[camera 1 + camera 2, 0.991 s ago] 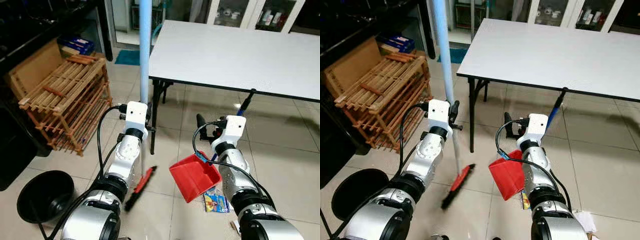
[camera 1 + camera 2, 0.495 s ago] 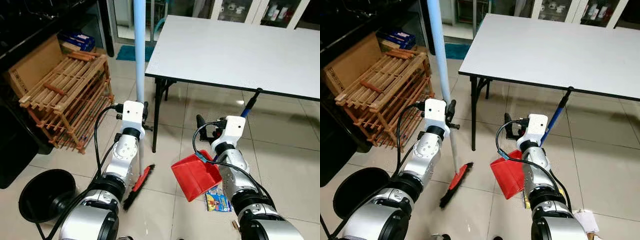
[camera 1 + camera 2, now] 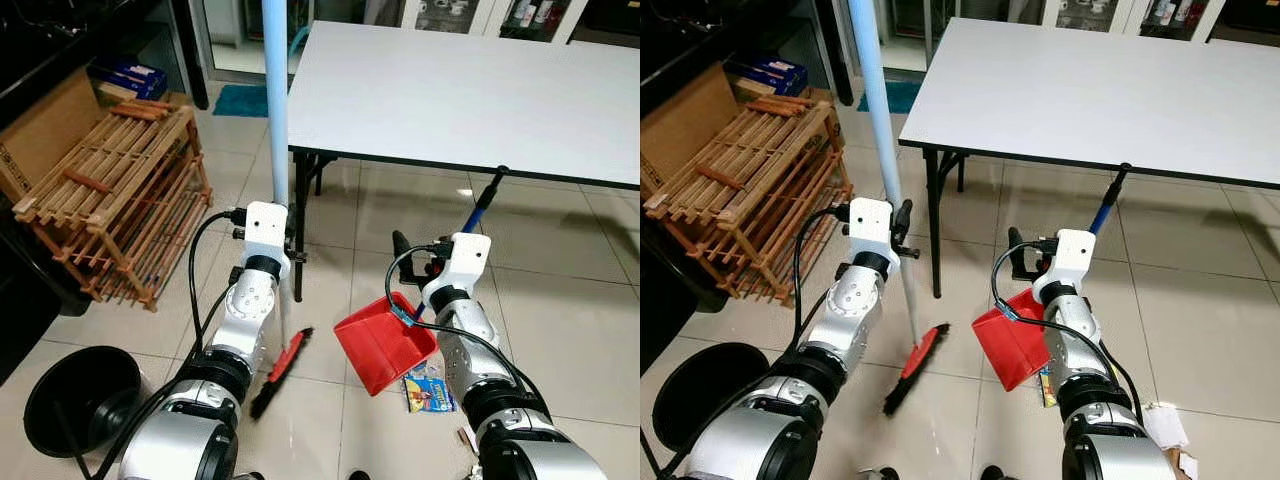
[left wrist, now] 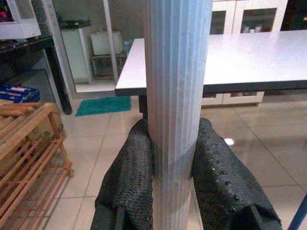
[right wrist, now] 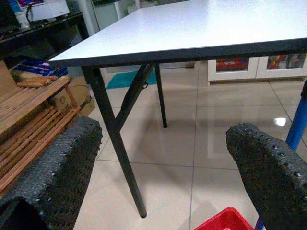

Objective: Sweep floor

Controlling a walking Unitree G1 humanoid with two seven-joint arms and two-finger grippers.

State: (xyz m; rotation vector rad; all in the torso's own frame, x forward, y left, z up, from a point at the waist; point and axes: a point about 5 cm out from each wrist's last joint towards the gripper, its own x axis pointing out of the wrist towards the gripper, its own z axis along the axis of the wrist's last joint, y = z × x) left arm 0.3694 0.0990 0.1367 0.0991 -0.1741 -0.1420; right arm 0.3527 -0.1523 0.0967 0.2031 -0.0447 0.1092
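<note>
Left end effector [image 4: 175, 191] clamps the broom [image 3: 880, 170] pole upright, its head on the floor beside the dustpan [image 3: 382, 343], which stands beside the wrapper; the right end effector [image 3: 418, 262], fingers spread in wrist view, is empty.

A white table [image 3: 470, 95] stands on black legs; at its left — a wooden rack [image 3: 105, 200], a black bucket [image 3: 75, 400] near it.

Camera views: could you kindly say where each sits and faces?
Left eye view: head, facing down-forward; both arms, broom, dustpan, floor.
Right eye view: beside it, same scene.
Left wrist view: along left gripper, shut on broom handle, toward table.
Right wrist view: between right gripper's open fingers, toward table.
Wrist views share the table.
</note>
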